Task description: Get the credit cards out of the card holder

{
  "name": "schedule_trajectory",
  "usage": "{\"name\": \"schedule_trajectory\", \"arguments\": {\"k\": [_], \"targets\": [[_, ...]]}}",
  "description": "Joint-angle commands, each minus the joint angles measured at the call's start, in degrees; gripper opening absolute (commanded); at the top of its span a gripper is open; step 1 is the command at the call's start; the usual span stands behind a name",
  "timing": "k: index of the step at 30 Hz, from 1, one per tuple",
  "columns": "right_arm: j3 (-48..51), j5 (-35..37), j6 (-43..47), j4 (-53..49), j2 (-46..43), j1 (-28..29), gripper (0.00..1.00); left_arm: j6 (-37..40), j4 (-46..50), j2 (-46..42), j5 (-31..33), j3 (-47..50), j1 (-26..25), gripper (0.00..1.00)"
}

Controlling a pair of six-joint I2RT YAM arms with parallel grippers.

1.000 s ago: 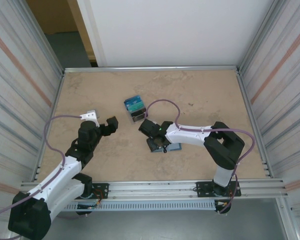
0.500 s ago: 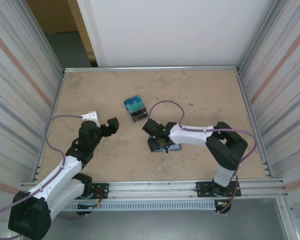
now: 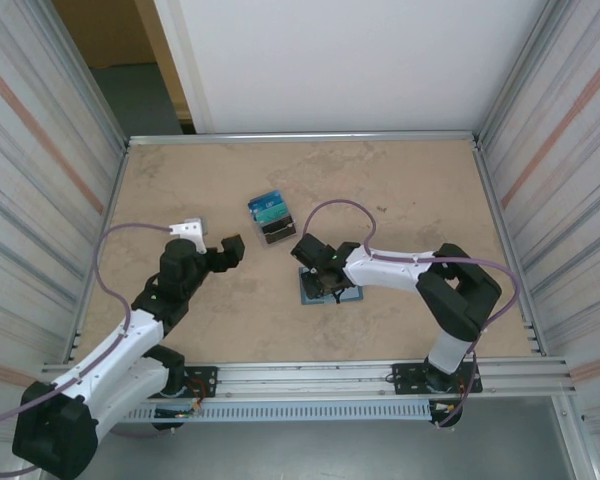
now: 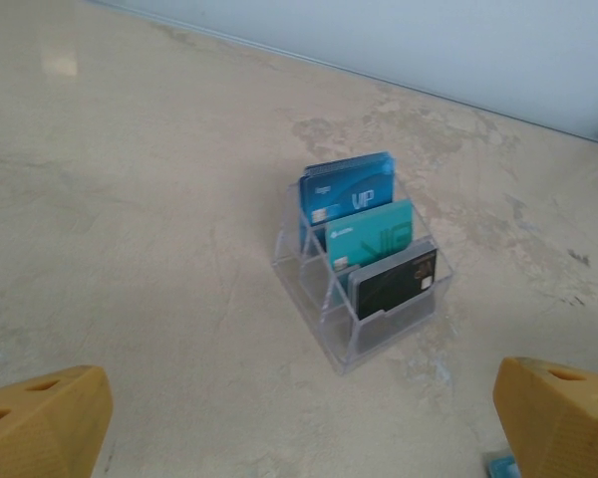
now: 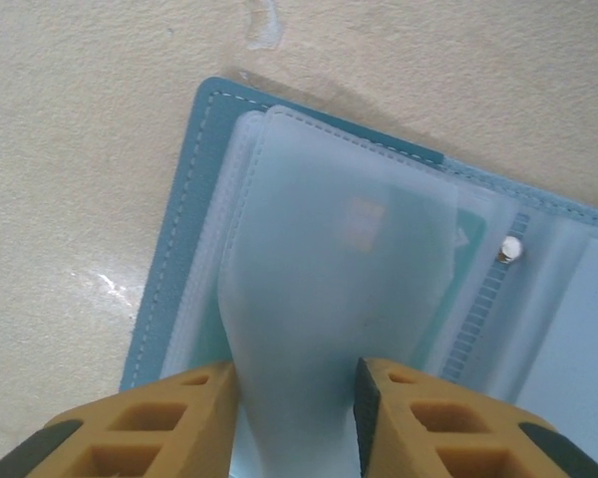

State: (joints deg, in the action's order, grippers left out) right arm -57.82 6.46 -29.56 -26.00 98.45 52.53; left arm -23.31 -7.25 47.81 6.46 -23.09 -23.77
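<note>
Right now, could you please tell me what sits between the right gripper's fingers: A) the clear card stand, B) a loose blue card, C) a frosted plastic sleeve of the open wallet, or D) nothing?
C: the right gripper pinches a frosted sleeve that stands up from the open teal wallet.

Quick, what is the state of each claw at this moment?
Left claw: open, holding nothing.
Right claw: closed on a clear sleeve of the card holder.
</note>
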Motion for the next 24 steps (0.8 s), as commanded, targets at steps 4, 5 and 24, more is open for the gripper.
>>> {"name": "schedule_trajectory", "arguments": {"k": [4,5,24], "targets": [[1.1,4.1,-2.0,-4.5,-3.6,-0.5,0.33,4.3,-0.9,0.4,1.9,-3.0,-3.1,0.99],[1.1,4.7,-2.2,-4.7,-3.9,-0.5,0.33,4.6,-0.9,0.6,2.2,-3.3,-3.6,0.99],[6.3,11.6,-7.7,-8.5,-11.6,-5.8,0.35,13.5,-0.3,8.8,9.6,-8.7,-13.5,0.99]]}}
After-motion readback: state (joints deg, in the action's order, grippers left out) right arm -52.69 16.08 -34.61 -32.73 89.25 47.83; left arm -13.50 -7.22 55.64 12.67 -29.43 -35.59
